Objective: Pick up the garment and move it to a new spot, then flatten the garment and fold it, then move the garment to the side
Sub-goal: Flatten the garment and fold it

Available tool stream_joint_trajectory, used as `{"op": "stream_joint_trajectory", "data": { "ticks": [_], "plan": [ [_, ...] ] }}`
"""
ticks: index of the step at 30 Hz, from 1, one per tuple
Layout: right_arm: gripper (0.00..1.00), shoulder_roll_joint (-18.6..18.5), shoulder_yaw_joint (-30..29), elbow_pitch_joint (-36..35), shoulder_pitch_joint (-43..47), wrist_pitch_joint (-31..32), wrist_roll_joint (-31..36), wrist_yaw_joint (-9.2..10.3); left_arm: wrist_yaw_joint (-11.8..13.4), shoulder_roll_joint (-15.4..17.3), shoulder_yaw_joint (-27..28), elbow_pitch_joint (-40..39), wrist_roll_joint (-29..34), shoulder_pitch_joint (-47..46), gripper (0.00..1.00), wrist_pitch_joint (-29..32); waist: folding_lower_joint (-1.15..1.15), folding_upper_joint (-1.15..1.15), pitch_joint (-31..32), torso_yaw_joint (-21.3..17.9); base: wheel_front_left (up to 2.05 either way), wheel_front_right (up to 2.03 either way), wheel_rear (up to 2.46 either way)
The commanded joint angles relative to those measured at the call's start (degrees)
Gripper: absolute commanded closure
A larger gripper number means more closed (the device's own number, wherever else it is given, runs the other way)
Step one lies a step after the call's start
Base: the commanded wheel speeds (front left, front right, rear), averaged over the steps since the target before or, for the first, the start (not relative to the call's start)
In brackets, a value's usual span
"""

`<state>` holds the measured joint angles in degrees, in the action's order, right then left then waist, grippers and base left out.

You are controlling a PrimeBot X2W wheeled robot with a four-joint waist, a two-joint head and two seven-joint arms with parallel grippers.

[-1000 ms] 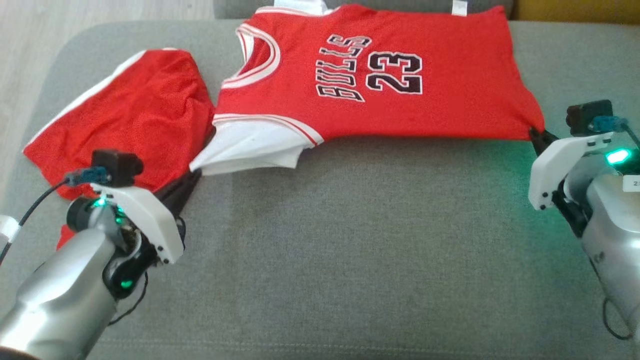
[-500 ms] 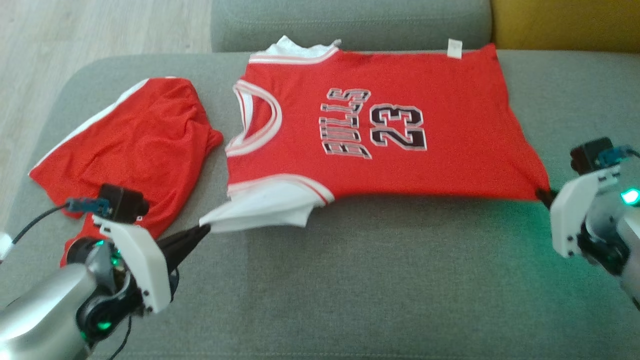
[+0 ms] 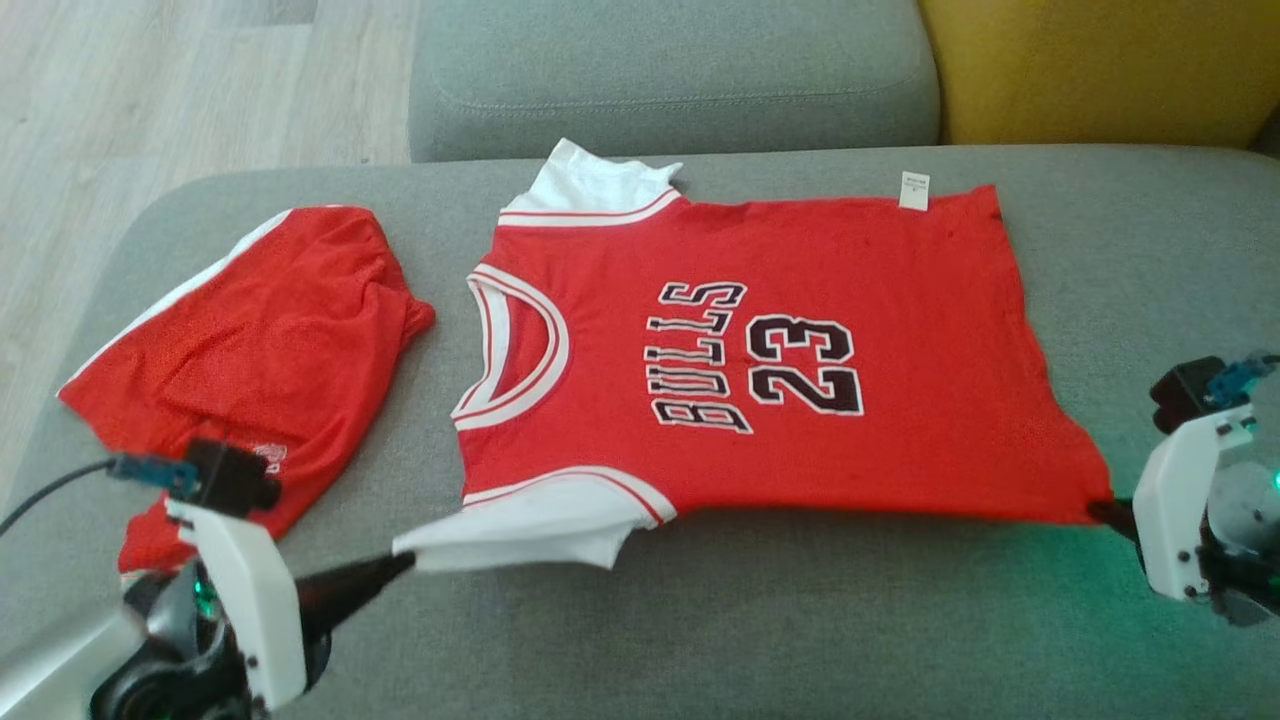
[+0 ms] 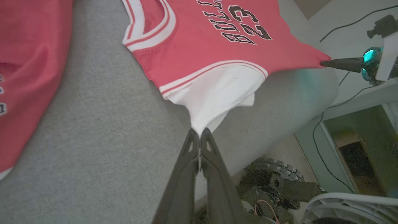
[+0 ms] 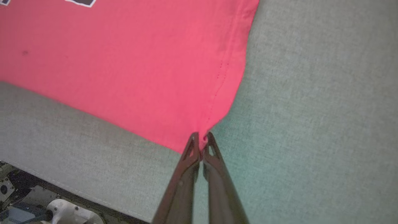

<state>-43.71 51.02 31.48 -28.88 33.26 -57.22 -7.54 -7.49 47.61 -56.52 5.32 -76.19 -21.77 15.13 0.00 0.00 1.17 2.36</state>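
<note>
Dragged nearer over the grey sofa [image 3: 800,620], the jersey [image 3: 900,450] is pinched by left claw [image 3: 405,562] and right claw [image 3: 1100,508].

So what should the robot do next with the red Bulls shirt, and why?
Probably lower both corners onto the sofa cushion and let go: the left pincer pinches the white sleeve, the right pincer the hem corner, and the shirt lies nearly flat.
</note>
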Motion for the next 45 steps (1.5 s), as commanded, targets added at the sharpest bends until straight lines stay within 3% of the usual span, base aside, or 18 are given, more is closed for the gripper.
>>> {"op": "stream_joint_trajectory", "data": {
  "ticks": [1, 6, 16, 30, 45],
  "plan": [
    [1.00, -3.06, -0.41, -1.40, 0.37, 0.65, -0.70, 0.05, 0.14, 3.60, 3.03, -1.84, -0.80, -1.67, 1.00, 0.37, 0.00, 0.00, 0.18, -0.18, 0.00, 0.00, 0.00],
    [1.00, -4.81, -0.67, -3.93, 1.76, 4.27, -2.09, 0.05, 0.36, 5.80, 2.74, -5.88, -2.64, -0.47, 1.00, 2.39, 0.00, 0.00, 0.19, -0.44, 0.00, 0.00, 0.00],
    [1.00, -3.74, -3.77, -6.62, -0.87, 3.50, 0.62, 0.05, 1.27, 5.16, 5.92, -6.91, -1.11, -4.27, 1.00, -0.60, 0.00, 0.00, -1.56, -1.07, 0.00, 0.00, 0.00],
    [1.00, 1.80, -7.74, -3.05, -8.02, 3.15, 5.50, 0.05, 0.54, 1.45, 8.55, -3.90, 1.16, -13.92, 1.00, -0.77, 0.00, 0.00, -6.59, -1.73, 0.00, 0.00, 0.00],
    [1.00, 6.89, -6.60, 1.72, -15.67, -1.37, 9.84, 0.05, 0.11, -5.20, 8.83, 6.58, 6.26, -25.92, 1.00, -2.37, 0.00, 0.00, -13.92, -2.92, 0.00, 0.00, 0.00]
  ]
}}
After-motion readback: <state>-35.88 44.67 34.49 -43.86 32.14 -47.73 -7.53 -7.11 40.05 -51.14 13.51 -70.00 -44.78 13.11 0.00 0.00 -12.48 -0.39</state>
